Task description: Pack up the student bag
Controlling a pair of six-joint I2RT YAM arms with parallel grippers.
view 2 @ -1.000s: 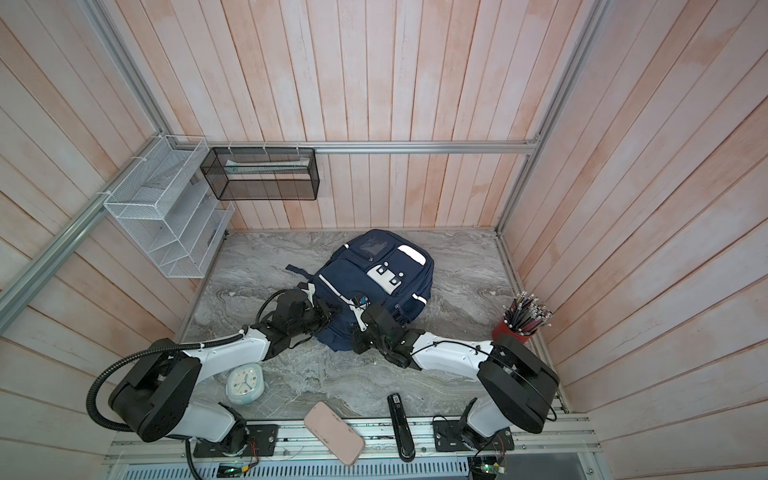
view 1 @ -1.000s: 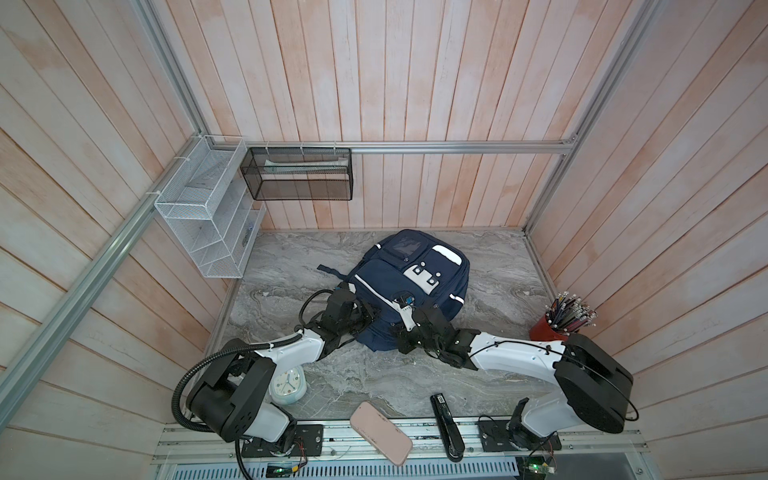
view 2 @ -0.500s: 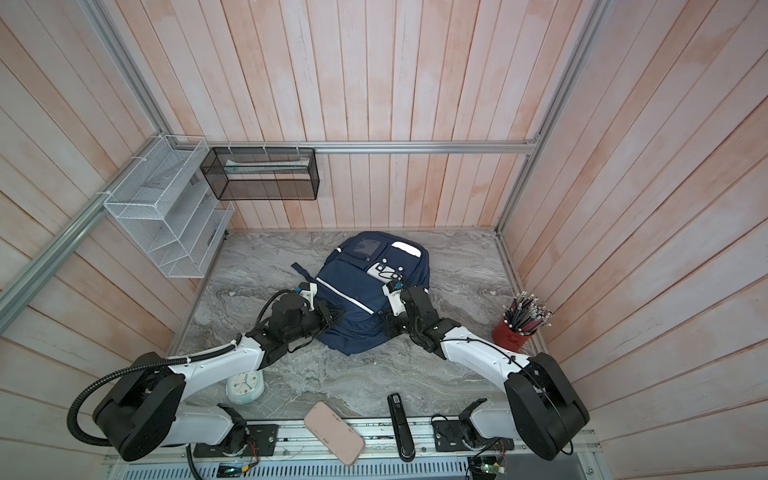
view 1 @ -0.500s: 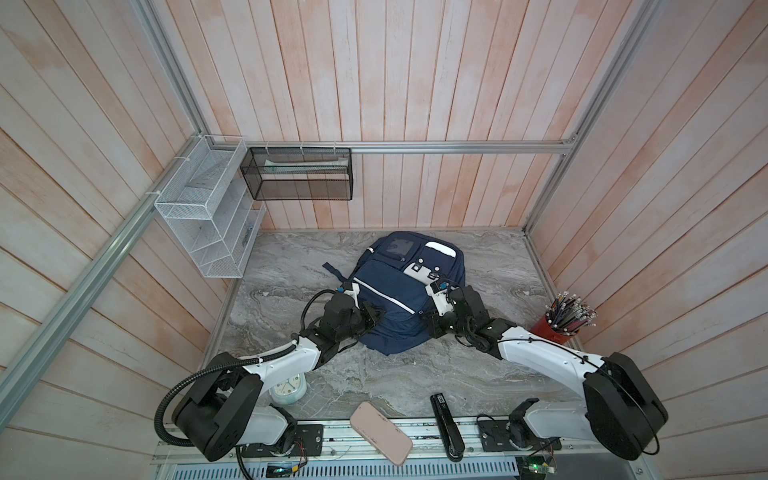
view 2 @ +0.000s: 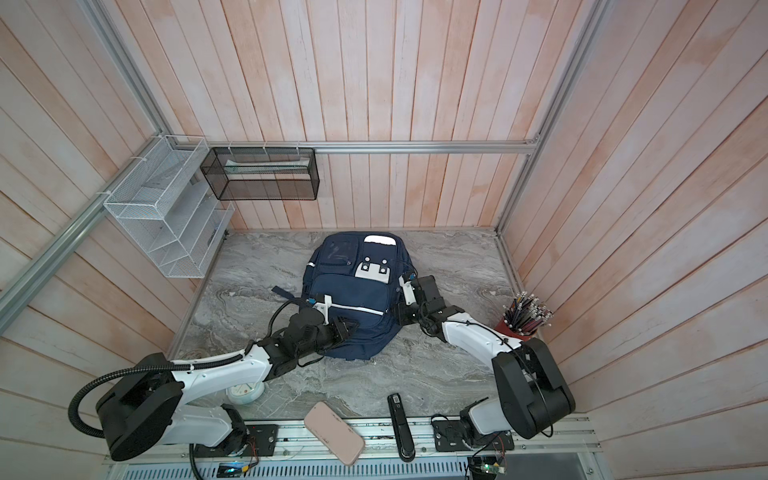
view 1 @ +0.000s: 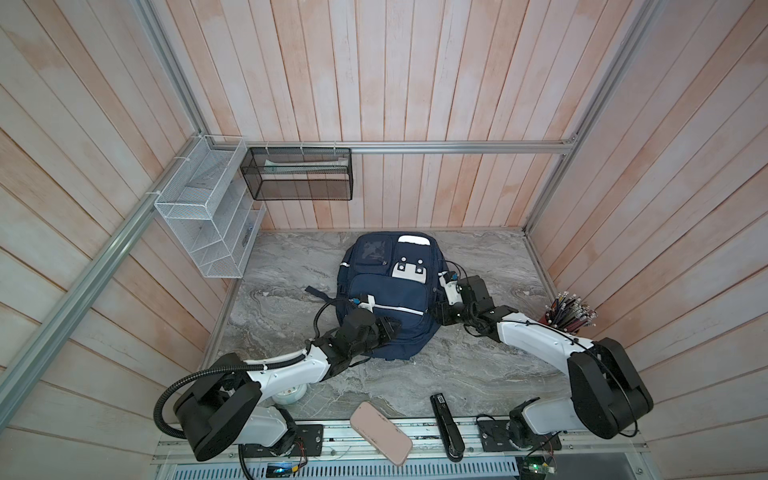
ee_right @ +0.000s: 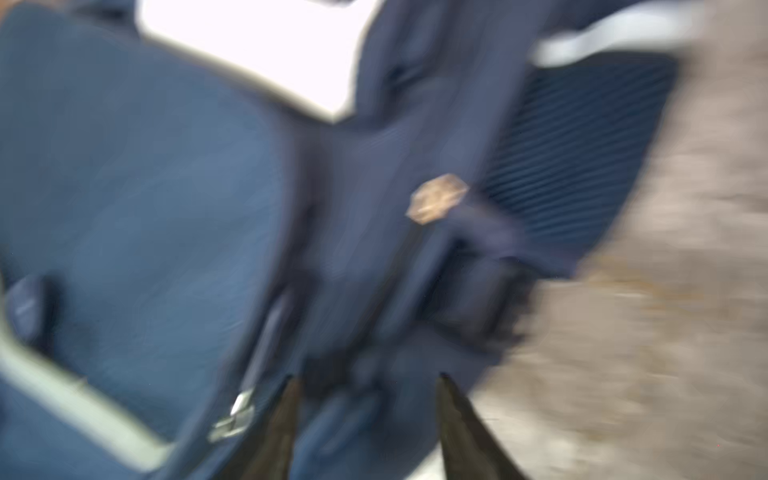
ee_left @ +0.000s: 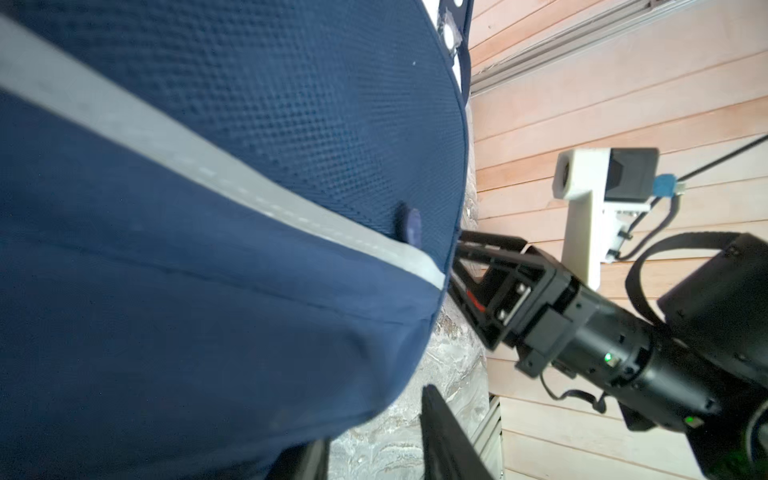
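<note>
**A:** Where is the bag found, and how is it expected to handle?

**B:** The bag (view 1: 386,307) is laid flat on the table (view 1: 291,291), pockets up, its top toward the back wall. It is judged soft, floppy and bulky rather than heavy. A smooth panel would likely sag or slip if pinched. A hold is better taken at a seam, a strap or the zip pull (ee_right: 232,415).

**A:** What is seen of the grippers?

**B:** The left gripper (view 1: 392,326) is set at the bag's near left corner, jaws apart, nothing clamped. The right gripper (ee_right: 368,388) is set at the bag's right edge, jaws also apart, beside the zip pull. That wrist view is blurred.

**A:** What is held inside?

**B:** The bag's zips appear closed in both top views, so its contents cannot be told.

**A:** Are other containers seen?

**B:** Right of the bag, well apart, a cup (view 1: 563,326) is filled with pencils (view 1: 569,307). Behind and left of the bag, a rack (view 1: 208,224) is hung, and its contents cannot be made out. A basket (view 1: 299,183) is hung beside it, with something pale and flat inside. In front of the bag, a case (view 1: 380,432) and a black tool (view 1: 444,424) are left loose.
</note>
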